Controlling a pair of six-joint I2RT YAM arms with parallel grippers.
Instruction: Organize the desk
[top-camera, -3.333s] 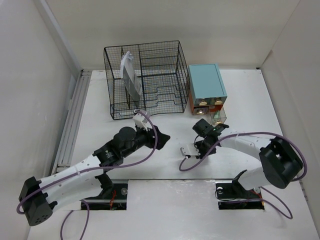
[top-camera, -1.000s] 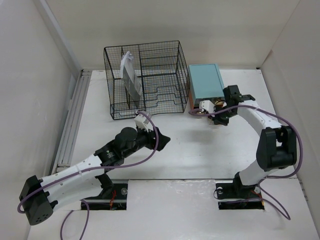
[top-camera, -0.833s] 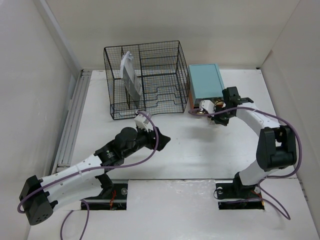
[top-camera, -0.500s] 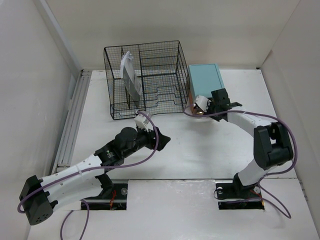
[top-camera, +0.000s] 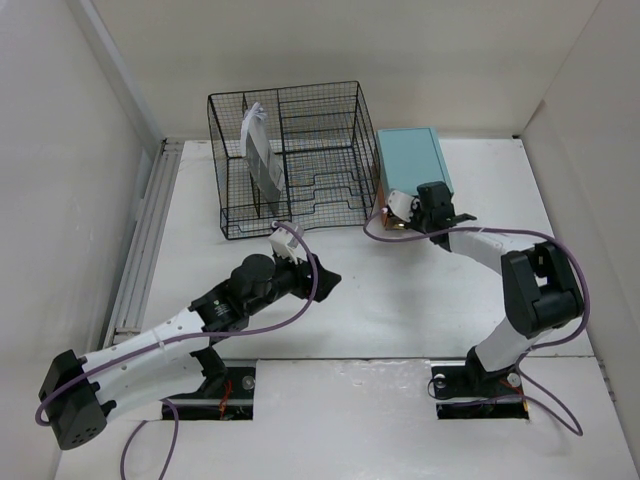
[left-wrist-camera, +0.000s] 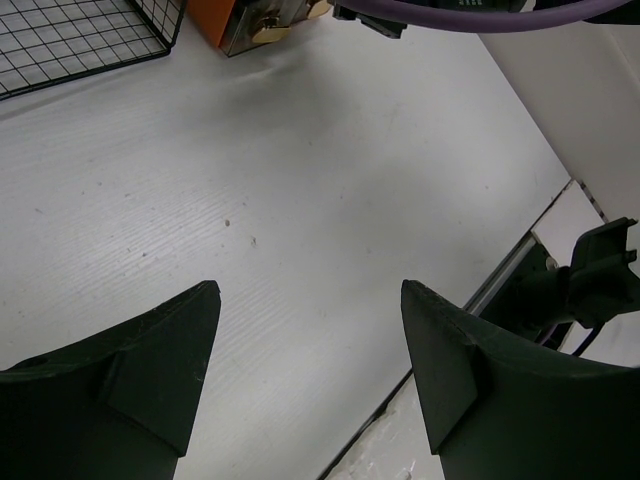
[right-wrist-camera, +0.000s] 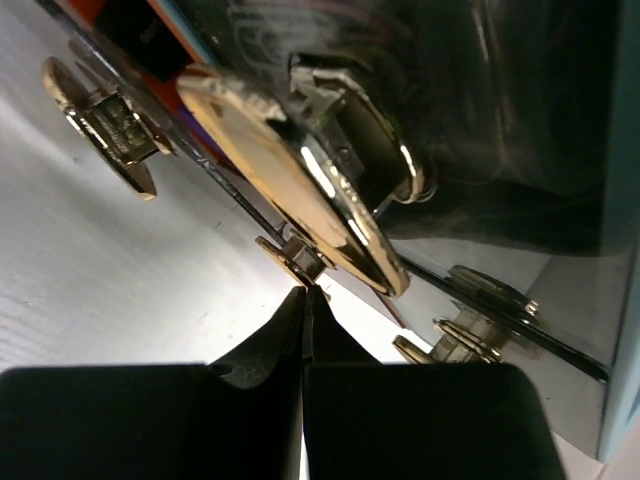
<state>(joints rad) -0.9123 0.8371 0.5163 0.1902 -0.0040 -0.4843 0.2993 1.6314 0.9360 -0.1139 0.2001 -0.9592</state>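
The large flat white matte table (top-camera: 400, 300) lies level beneath both end effectors. In the overhead view its wider span runs left to right, and a grey metal rail (top-camera: 140, 250) follows its left edge from near to far, well off to the left of the left end effector (left-wrist-camera: 308, 295). That end effector hovers over bare tabletop with its two dark fingers spread wide and nothing between them. Ahead of it and slightly left stands a black wire-mesh organizer (top-camera: 290, 160) with a pale sheet (top-camera: 258, 150) upright in its left compartment. The right end effector (right-wrist-camera: 303, 300) has its fingers pressed together, with nothing visible between them. Their tips sit right at a small brass fitting (right-wrist-camera: 300, 255) on the lower front of a small teal drawer box (top-camera: 410, 165). A larger oval gold knob (right-wrist-camera: 290, 180) sits just above the tips.
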